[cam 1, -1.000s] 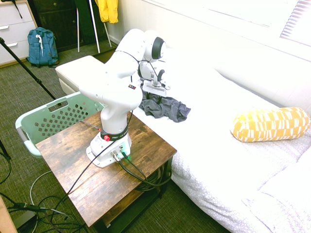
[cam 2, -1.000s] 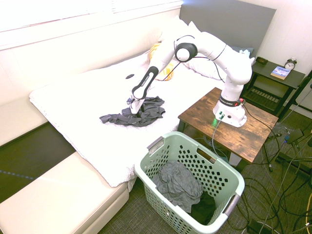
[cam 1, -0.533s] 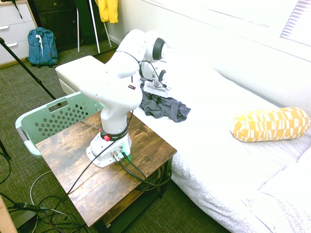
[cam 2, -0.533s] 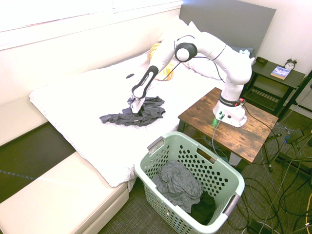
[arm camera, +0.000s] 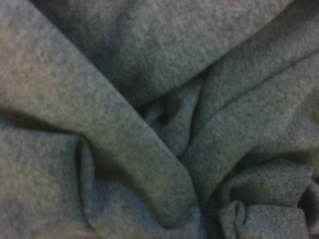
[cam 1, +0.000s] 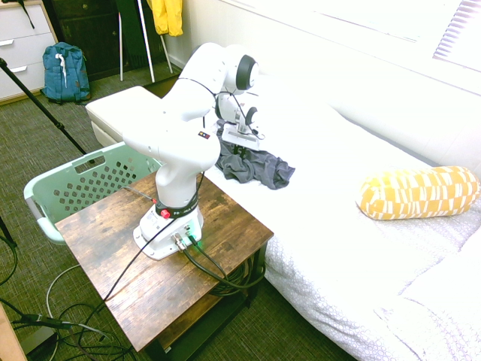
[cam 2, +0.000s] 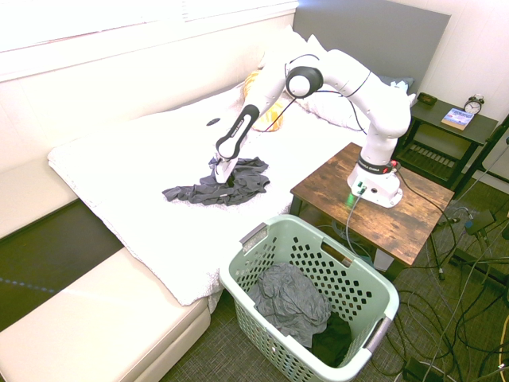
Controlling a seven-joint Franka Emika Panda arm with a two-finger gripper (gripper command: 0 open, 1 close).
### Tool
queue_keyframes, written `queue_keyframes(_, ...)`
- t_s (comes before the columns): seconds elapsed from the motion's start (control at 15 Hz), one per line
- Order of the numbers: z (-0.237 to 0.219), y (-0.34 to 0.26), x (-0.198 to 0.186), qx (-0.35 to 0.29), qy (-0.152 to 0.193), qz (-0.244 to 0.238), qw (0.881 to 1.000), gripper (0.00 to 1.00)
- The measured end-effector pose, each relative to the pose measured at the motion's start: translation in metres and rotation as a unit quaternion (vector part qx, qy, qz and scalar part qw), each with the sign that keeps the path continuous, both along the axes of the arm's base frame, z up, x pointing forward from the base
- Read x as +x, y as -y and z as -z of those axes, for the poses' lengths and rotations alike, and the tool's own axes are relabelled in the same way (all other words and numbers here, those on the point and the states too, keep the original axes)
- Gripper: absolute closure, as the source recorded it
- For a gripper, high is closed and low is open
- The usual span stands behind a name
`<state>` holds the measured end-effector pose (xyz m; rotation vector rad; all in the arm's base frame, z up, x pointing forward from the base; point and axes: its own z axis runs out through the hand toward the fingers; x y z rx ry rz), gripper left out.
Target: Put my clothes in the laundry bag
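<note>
White robot arm's end effector (cam 2: 226, 169) pinched on a dark grey garment (cam 2: 219, 185) lying on the bed (cam 2: 143, 171), beside the green laundry basket (cam 2: 362, 278). The basket already holds grey clothing; this piece remains to be lifted and dropped in

Glossy white arm (cam 1: 176, 131), black joint rings.

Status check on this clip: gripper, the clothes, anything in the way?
Gripper shut on the garment, bunching it on the bed. Basket on the floor, some clothing already inside. Nothing blocks the path.
</note>
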<state>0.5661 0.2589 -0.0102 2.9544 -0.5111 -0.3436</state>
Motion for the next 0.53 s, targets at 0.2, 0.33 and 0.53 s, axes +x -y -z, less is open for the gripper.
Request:
queue_keyframes(0.2,-0.055,-0.006,-0.010,0.009,0.025,0.005,1.000,1.00)
queue_keyframes(0.33,-0.102,-0.021,-0.020,0.023,0.058,0.007,0.998,1.00)
queue_keyframes(0.53,-0.167,-0.053,-0.057,0.039,0.103,0.001,0.994,1.00)
